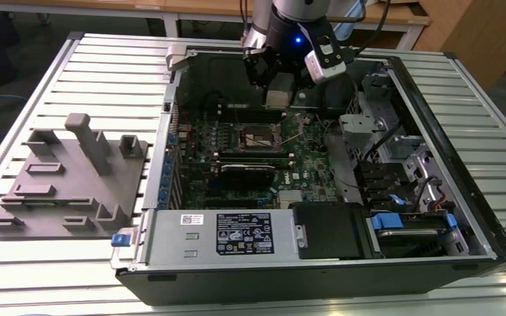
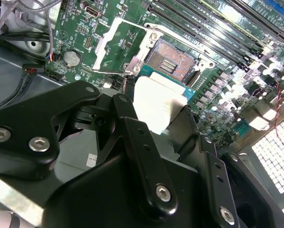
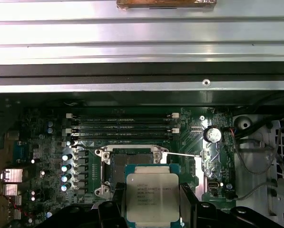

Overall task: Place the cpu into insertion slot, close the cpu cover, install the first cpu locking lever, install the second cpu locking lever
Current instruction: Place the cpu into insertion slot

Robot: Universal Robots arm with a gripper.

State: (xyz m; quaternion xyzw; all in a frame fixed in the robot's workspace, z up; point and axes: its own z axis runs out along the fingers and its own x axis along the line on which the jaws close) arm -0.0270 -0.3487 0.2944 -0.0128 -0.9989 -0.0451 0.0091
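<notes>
Step in hand: the first one, cpu into socket. Nothing is seated yet.

- Gripper point(image 1: 279, 100) hangs inside the open computer case point(image 1: 235, 280), above the motherboard point(image 3: 46, 156).
- Jaws are narrow, clamped on two opposite edges of the cpu point(image 3: 151, 195). Fingers point(image 3: 117, 209) flank it in the first wrist view. The chip is held flat, metal top toward that camera.
- Insertion slot point(image 3: 132, 161) is bare, with its dark contact field exposed in the second wrist view point(image 2: 172, 59). In the exterior view it sits point(image 1: 260, 137) below the gripper and looks clear of it.
- The chip point(image 2: 156, 97) is close to the socket rim but apart from it. It looks off to one side, not centred over it.
- Cpu cover point(image 2: 114, 45) is flipped open, lying back away from the socket, so the opening is free.
- Memory slots point(image 3: 120, 124) run just beside the socket.

My read on what seating calls for: centre the chip over the socket, square its edges to the rim and keep it level. Come down gently with no sideways drag, since the contacts won't tolerate a skewed drop. I can't tell the corner orientation from here.
</notes>
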